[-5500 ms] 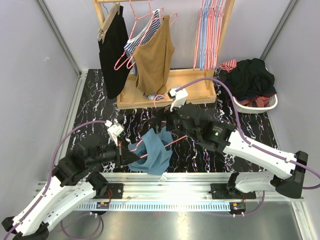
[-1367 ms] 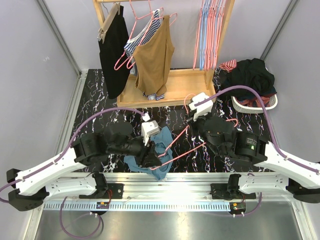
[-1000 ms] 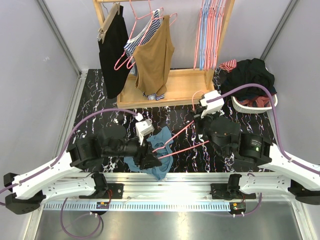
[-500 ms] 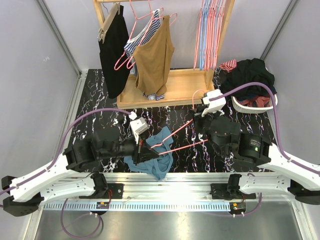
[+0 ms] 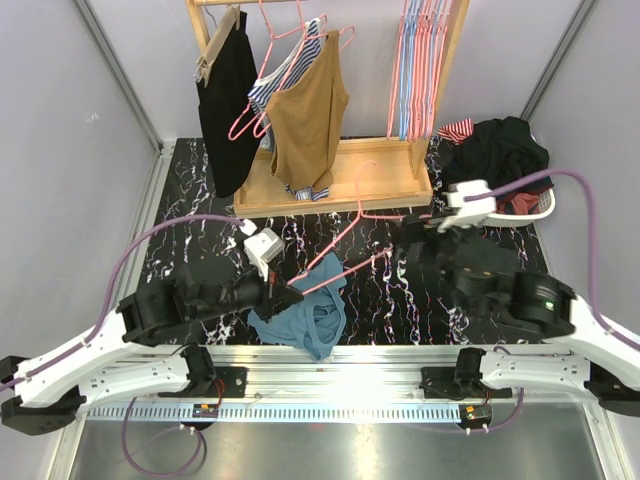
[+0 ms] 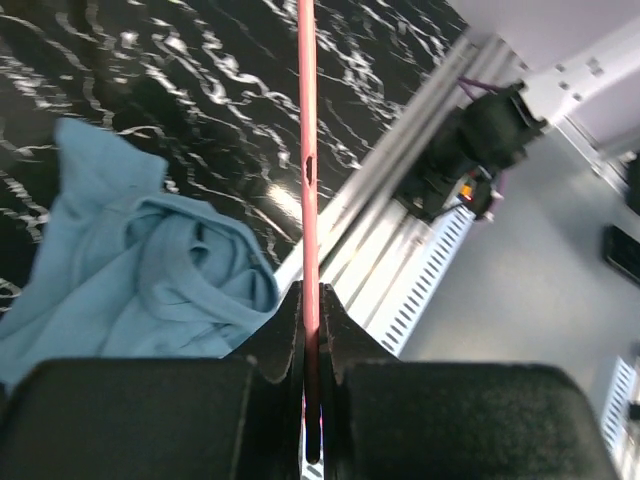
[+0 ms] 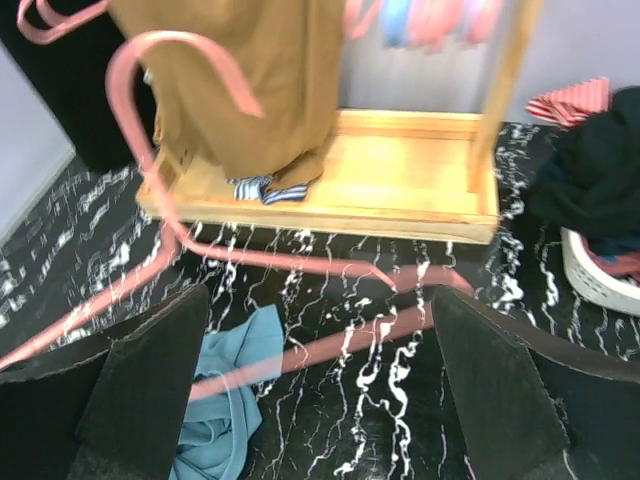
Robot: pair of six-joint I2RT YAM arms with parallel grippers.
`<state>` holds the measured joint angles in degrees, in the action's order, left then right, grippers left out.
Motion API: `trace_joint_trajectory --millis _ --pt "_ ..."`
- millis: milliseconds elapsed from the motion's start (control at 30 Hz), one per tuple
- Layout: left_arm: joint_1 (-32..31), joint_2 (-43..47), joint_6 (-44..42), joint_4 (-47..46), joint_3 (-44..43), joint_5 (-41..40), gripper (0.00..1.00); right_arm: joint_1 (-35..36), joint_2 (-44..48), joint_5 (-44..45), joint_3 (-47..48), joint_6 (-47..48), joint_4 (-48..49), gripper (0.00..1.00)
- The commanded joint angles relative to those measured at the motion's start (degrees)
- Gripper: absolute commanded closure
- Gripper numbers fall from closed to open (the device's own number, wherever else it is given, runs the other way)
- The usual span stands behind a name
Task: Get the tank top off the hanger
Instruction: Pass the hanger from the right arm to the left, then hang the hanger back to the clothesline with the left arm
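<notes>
The blue tank top [image 5: 305, 318] lies crumpled on the black marbled table; it also shows in the left wrist view [image 6: 150, 290] and the right wrist view [image 7: 225, 405]. The pink hanger [image 5: 360, 255] slants above it, hook toward the rack. My left gripper [image 5: 287, 295] is shut on the hanger's rod [image 6: 308, 180] at its near end, just above the top. My right gripper [image 5: 418, 245] is wide open and empty, right of the hanger, which crosses blurred beyond its fingers [image 7: 300, 262].
A wooden rack [image 5: 330, 185] at the back holds a black garment [image 5: 225, 100], a tan tank top [image 5: 308, 115] and a bunch of spare hangers [image 5: 420, 60]. A white basket [image 5: 530, 212] of dark clothes stands back right. A metal rail [image 5: 330, 355] runs along the near edge.
My right gripper has left the hanger and drawn back to the right, open. The left gripper has risen a little still holding the hanger, whose hook now swings toward the rack.
</notes>
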<state>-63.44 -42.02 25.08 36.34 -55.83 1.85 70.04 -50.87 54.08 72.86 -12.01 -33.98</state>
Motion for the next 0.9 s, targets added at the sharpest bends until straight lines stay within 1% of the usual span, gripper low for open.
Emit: trace_joint_trajectory --millis 0,33,67,133,167,200,267,300,333,367,400,467,500,567,600,633,667,700,767,833,867 --pt "-0.28 0.98 -0.12 -0.3 -3.93 -10.01 1.0 -0.34 6.12 7.34 2.99 -3.89 -3.63 0.0" --pt "-0.28 0.63 0.05 0.39 -4.37 -11.76 1.0 -0.43 7.35 8.05 3.08 -4.42 -4.34 0.0" --pt "-0.28 0.28 -0.12 0.92 -5.07 -15.95 1.0 -0.43 9.63 8.84 3.08 -4.51 -4.78 0.0" --pt "-0.28 -2.27 -1.34 1.98 -7.88 -20.54 1.0 -0.34 11.66 9.37 3.43 -5.21 -6.54 0.0" --pt "-0.28 -3.49 -2.13 2.59 -9.02 -24.74 1.0 -0.43 12.98 9.89 3.52 -5.22 -6.98 0.0" --pt "-0.28 -6.81 -3.1 2.77 -11.64 -26.7 1.0 -0.43 13.25 10.07 4.04 -5.56 -8.46 0.0" --pt "-0.19 -10.52 -6.0 2.86 -15.08 -29.87 1.0 -0.43 13.69 10.16 4.66 -6.36 -10.31 0.0" --pt "0.42 -14.98 -7.84 3.56 -19.44 -31.28 1.0 -0.34 13.61 10.16 5.36 -7.49 -12.32 0.0" --pt "1.12 -17.2 -8.72 4.87 -21.92 -32.25 1.0 -0.43 13.61 10.16 5.8 -8.28 -13.47 0.0" --pt "1.91 -19.13 -9.78 4.8 -25.86 -32.43 1.0 -0.34 13.87 9.9 6.06 -9.34 -15.05 0.0" --pt "3.05 -22.55 -10.83 4.36 -27.56 -31.74 1.0 -0.43 14.04 9.55 6.24 -9.52 -15.41 0.0" --pt "7.09 -25.99 -13.56 3.3 -30.9 -30.42 1.0 -0.34 15.09 8.5 6.07 -10.05 -16.03 0.0" --pt "8.32 -30.44 -15.13 4.0 -35.7 -31.02 1.0 -0.43 15.36 8.32 5.98 -10.66 -16.82 0.0" --pt "10.79 -34.43 -16.81 4.71 -40.3 -31.99 1.0 -0.43 16.24 7.36 5.89 -12.15 -18.05 0.0" --pt "11.84 -38.1 -18.04 4.71 -44.5 -31.99 1.0 -0.34 16.42 7.0 5.45 -12.33 -18.66 0.0" --pt "12.2 -39.88 -18.4 5.14 -47.06 -32.52 1.0 -0.34 16.59 6.74 5.28 -12.6 -19.02 0.0" --pt "12.37 -41.72 -18.92 5.5 -52.13 -33.13 1.0 -0.43 17.03 6.47 5.19 -13.21 -19.63 0.0" --pt "12.55 -44.96 -20.06 5.67 -54.36 -33.74 1.0 -0.34 17.12 6.21 4.93 -13.21 -19.81 0.0" --pt "12.64 -47.79 -20.86 5.59 -60.49 -34.1 1.0 -0.43 17.65 5.68 4.66 -13.3 -20.07 0.0" --pt "12.99 -51.57 -21.74 5.93 -64.29 -34.28 1.0 -0.43 17.82 5.07 4.48 -13.48 -20.25 0.0" --pt "13.25 -52.8 -21.74 6.37 -68.23 -34.63 1.0 -0.43 18.09 4.54 4.31 -13.56 -20.25 0.0"
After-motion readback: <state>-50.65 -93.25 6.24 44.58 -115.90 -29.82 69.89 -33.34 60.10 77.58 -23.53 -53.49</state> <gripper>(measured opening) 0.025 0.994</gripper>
